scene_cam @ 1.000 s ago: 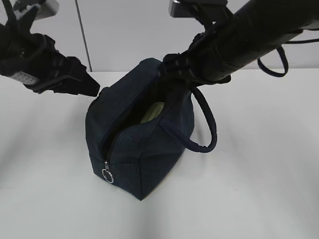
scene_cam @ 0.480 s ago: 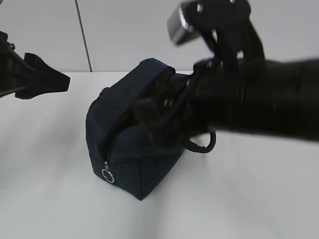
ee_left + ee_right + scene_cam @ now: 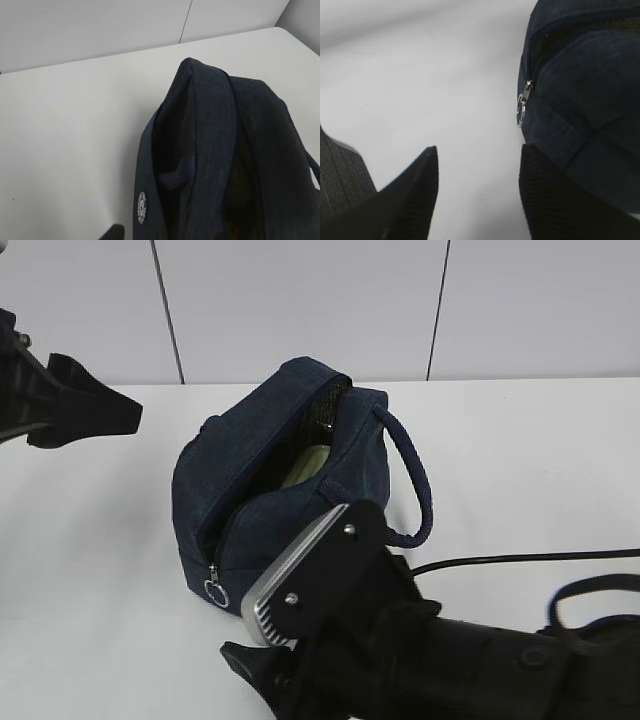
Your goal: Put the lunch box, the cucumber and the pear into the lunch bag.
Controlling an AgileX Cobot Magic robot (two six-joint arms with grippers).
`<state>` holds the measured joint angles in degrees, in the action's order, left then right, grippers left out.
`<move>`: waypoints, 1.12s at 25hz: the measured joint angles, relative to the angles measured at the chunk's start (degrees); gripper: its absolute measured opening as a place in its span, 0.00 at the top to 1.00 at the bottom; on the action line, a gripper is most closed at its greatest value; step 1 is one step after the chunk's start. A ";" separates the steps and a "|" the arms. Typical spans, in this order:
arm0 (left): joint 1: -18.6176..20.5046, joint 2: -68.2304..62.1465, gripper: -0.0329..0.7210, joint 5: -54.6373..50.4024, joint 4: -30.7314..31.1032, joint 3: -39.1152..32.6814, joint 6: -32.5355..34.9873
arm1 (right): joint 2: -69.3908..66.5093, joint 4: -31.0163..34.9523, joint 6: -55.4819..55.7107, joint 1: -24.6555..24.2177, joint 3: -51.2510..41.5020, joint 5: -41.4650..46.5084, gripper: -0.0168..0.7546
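The navy lunch bag (image 3: 290, 510) stands mid-table with its top unzipped, and it also shows in the left wrist view (image 3: 220, 150). The pale green lid of the lunch box (image 3: 305, 466) shows inside the opening. The cucumber is hidden. A faint yellowish patch deep in the bag (image 3: 232, 227) may be the pear. My left gripper (image 3: 125, 412) hovers left of the bag, apart from it; one fingertip (image 3: 115, 233) shows off-centre, so it looks open. My right gripper (image 3: 477, 155) is open and empty over bare table beside the silver zipper pull (image 3: 521, 107).
My right arm (image 3: 400, 660) fills the lower foreground in front of the bag. The bag's loop handle (image 3: 415, 490) hangs on its right side. The white table (image 3: 540, 460) extends around the bag, with a grey panelled wall behind.
My right arm has swung from above the bag's opening down to the front of the table. My left gripper drew back to the left, away from the bag.
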<state>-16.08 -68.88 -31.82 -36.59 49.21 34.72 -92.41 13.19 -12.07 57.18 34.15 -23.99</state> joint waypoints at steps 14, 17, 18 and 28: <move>0.00 0.00 0.53 -1.68 0.00 0.00 0.12 | -18.22 12.44 -2.39 0.00 12.61 -1.63 0.47; 0.00 0.00 0.53 -1.74 0.00 0.00 0.12 | -18.89 13.76 -3.16 0.00 13.14 -2.49 0.47; 0.00 0.00 0.53 -1.74 0.00 0.00 0.12 | -19.02 13.91 -3.26 0.00 13.27 -2.74 0.47; -0.11 0.00 0.55 -2.17 0.00 0.00 0.12 | -21.73 15.77 -4.49 0.00 15.67 -3.07 0.47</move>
<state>-16.19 -68.88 -33.99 -36.59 49.21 34.85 -114.14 28.96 -16.56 57.18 49.82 -27.06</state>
